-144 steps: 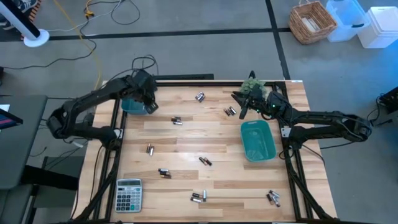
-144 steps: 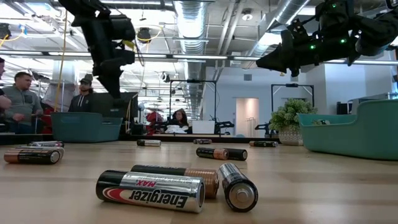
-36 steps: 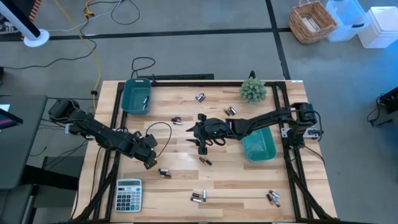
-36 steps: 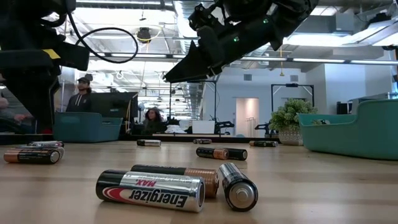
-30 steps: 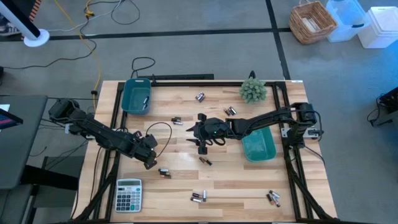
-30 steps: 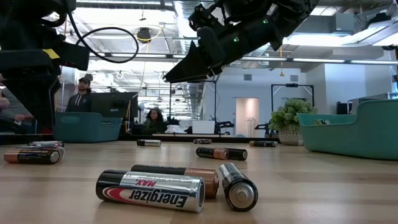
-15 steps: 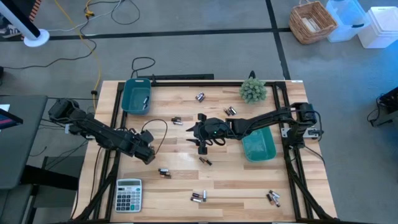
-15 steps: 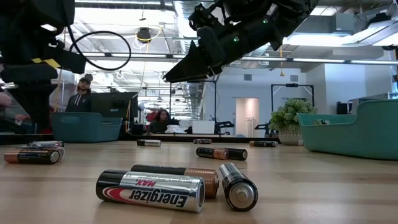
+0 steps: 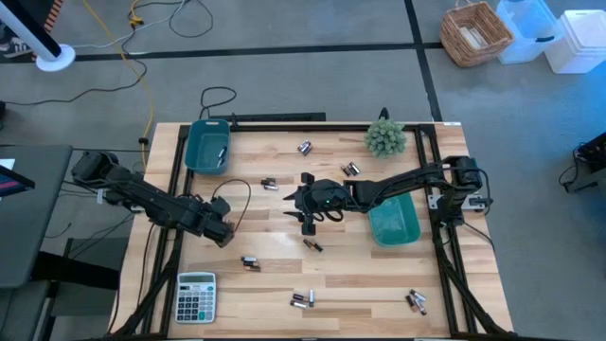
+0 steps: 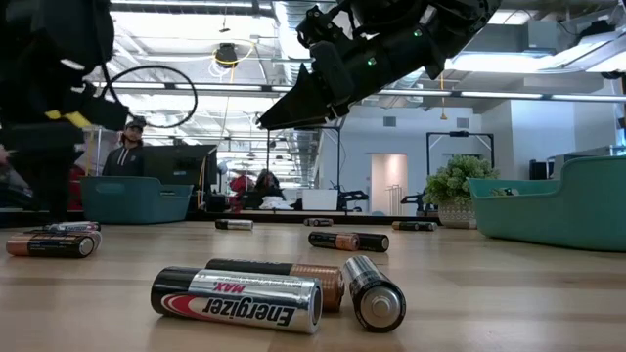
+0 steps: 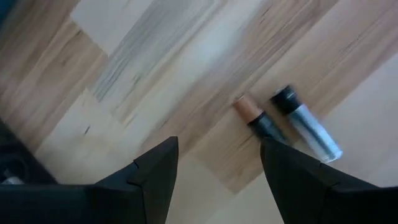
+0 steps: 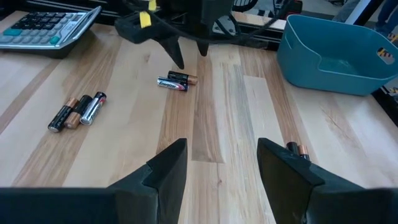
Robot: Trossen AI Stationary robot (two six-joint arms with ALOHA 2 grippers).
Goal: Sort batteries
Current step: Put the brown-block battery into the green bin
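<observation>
I have the left gripper (image 9: 225,233) low over the left side of the pale wooden table (image 9: 275,213), fingers spread and empty, right above a pair of small cylindrical batteries (image 11: 287,120), one copper-tipped and one silver, lying side by side. My right gripper (image 9: 305,221) hangs over the table's middle, fingers likewise spread with nothing between them. The other batteries lie scattered across the boards, a cluster near the front edge (image 10: 284,293). A teal plastic bin (image 9: 207,146) sits at the far left corner, a second teal bin (image 9: 393,216) at the right.
</observation>
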